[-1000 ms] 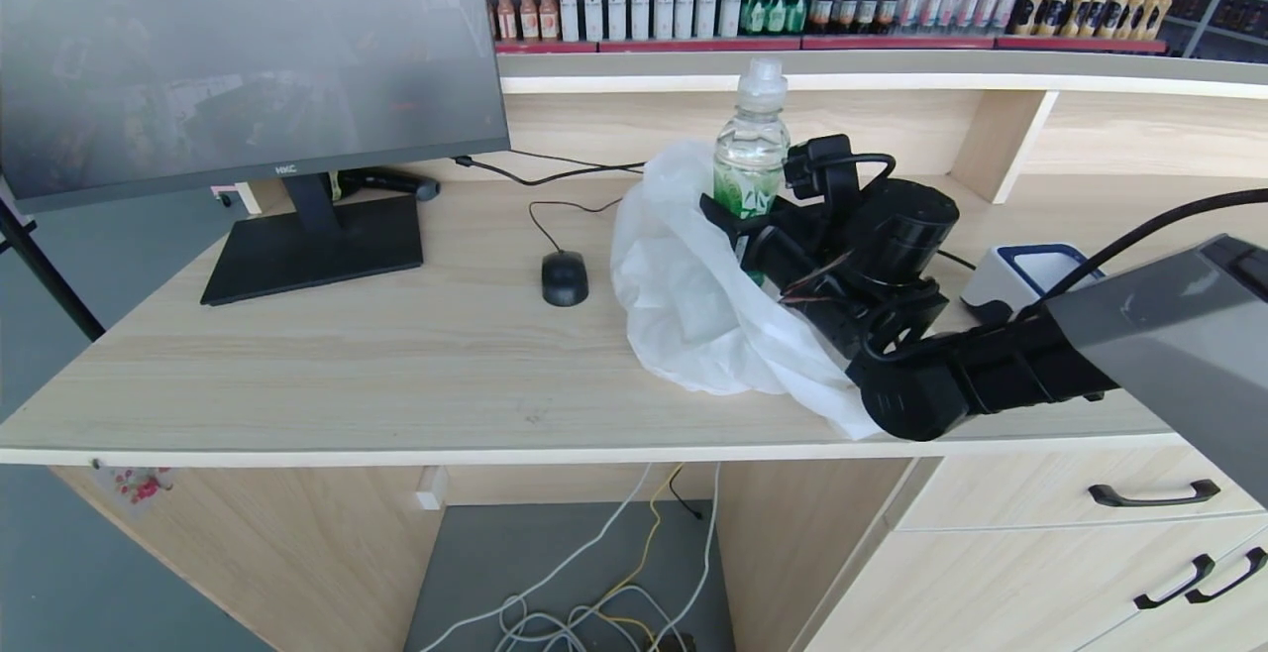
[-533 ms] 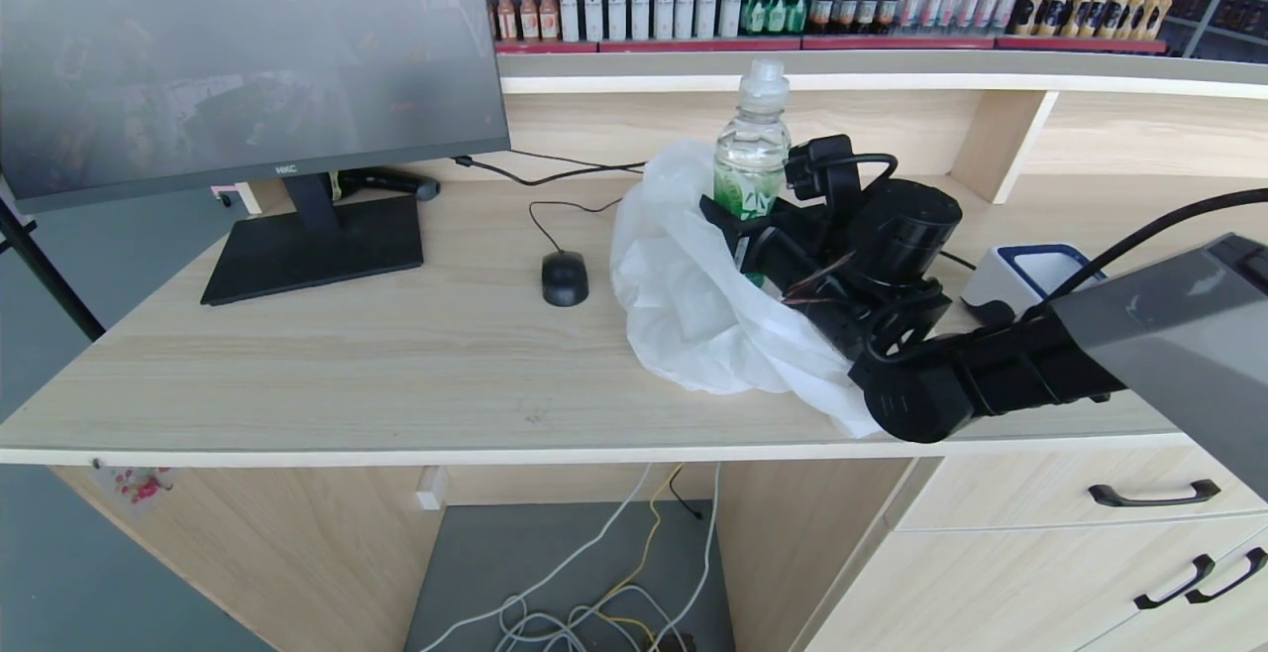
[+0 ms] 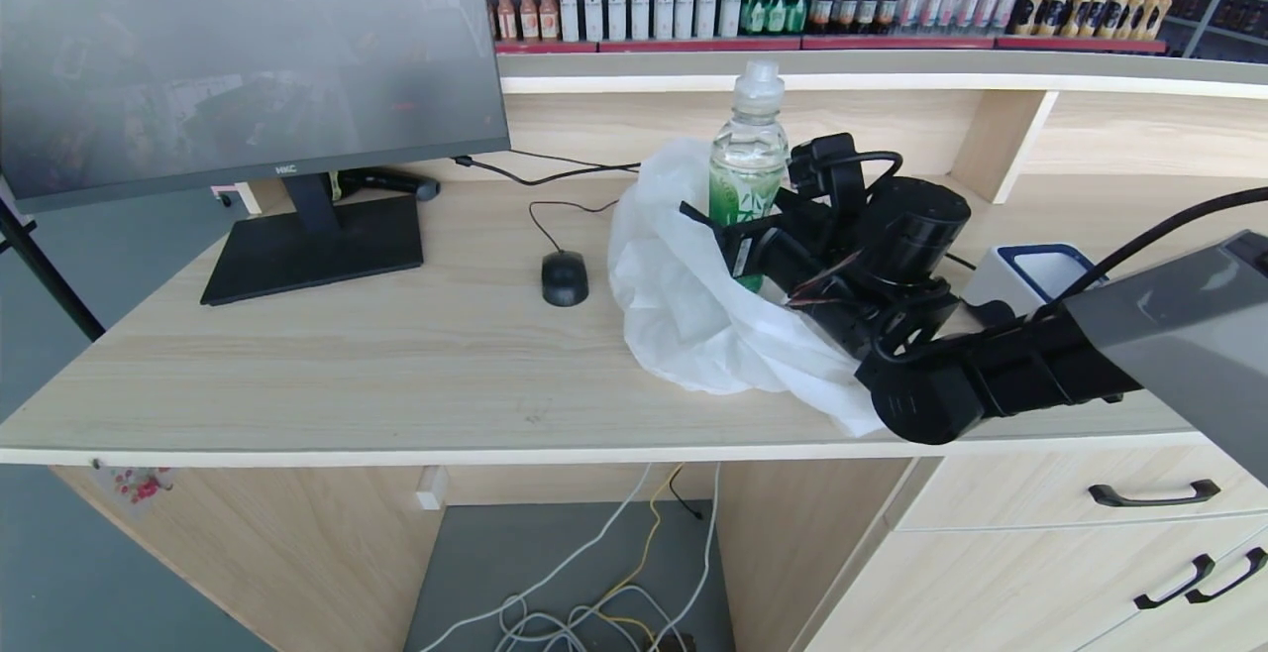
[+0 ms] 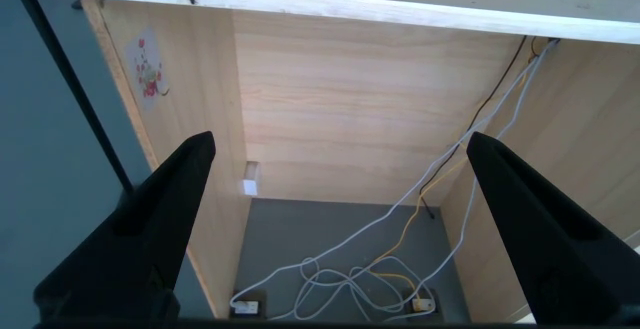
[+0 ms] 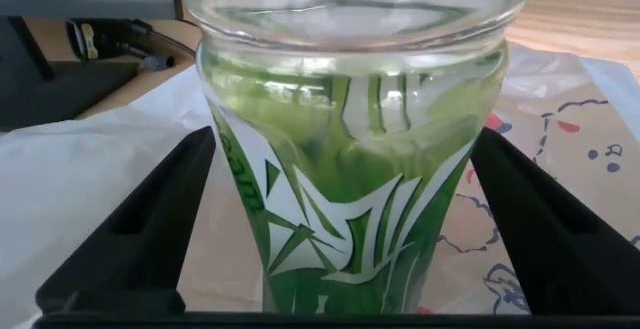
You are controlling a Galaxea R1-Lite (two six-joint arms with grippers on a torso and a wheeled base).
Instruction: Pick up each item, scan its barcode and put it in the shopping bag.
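Now: bottle upright in the bag's mouth

Right of centre on the counter (image 3: 297, 375), the soft white bag (image 3: 684, 305) slumps open. The left gripper (image 4: 340, 149) hangs wide open in front of the counter edge. The right gripper (image 3: 738, 226) sits at the bag, jaws spread wide either side of the bottle (image 3: 750, 137), which stands in the bag. Full and rigid, it probably handles heavy, slick and tippy; the labelled waist looks the surest hold.

The right arm (image 3: 991, 380) is black with cylindrical joints, a grey boxy shell, a looping cable and reddish wires; the left pincer (image 4: 340, 219) is two black wedges.
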